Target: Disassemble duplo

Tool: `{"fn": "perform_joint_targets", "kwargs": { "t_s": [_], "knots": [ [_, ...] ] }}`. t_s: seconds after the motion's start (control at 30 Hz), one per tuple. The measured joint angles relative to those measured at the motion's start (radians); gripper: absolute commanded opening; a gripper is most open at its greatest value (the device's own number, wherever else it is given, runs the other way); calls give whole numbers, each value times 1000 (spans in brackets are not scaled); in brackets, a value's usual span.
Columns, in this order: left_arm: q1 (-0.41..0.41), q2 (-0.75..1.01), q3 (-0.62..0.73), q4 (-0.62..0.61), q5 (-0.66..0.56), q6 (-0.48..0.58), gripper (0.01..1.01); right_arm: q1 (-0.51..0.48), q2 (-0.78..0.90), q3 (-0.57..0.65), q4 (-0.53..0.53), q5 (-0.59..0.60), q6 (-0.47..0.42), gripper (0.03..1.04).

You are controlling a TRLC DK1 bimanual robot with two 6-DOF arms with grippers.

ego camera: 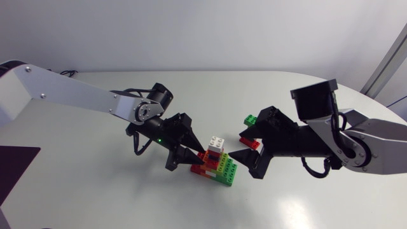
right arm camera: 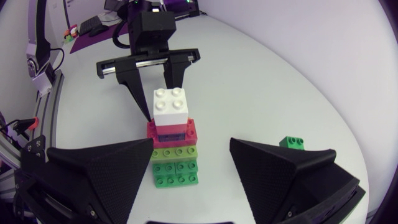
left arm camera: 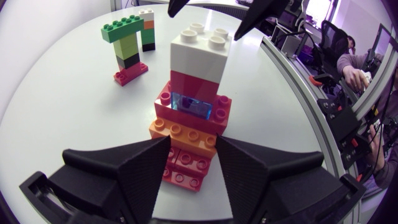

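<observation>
Wide right hand point(right arm camera: 191, 146) facing tower point(right arm camera: 170, 109); left hand point(left arm camera: 193, 142) at half-hidden red base point(left arm camera: 186, 167), grip there impossible to tell.

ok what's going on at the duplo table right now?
Both arms are at the duplo tower mid-table, one on each side. The left gripper sits low at the tower's base bricks; I can't tell whether it has a grip. The right gripper is open, with the tower just ahead of its fingertips, not clamped. The tower looks whole, with the white brick on top. A smaller duplo build stands apart near the right arm, untouched.
</observation>
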Motion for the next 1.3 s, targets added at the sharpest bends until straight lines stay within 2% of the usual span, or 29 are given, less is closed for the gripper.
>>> {"fn": "perform_joint_targets", "kwargs": {
  "t_s": [0.4,0.6,0.67,0.83,0.93,1.03,1.3],
  "knots": [
    [0,8,0,8,0,-7,526,131,98,31,44,89,8,870],
    [-1,9,0,10,0,-7,526,161,145,31,68,128,12,784],
    [-2,9,0,13,0,-7,526,167,154,35,78,143,14,784],
    [-2,9,0,14,0,-7,526,178,179,42,106,161,20,661],
    [-2,9,0,15,0,-7,526,182,193,43,116,173,23,498],
    [-2,9,0,15,0,-7,526,183,206,51,121,187,25,264],
    [-5,9,0,35,-7,-7,526,188,208,85,72,180,40,254]
  ]
}}
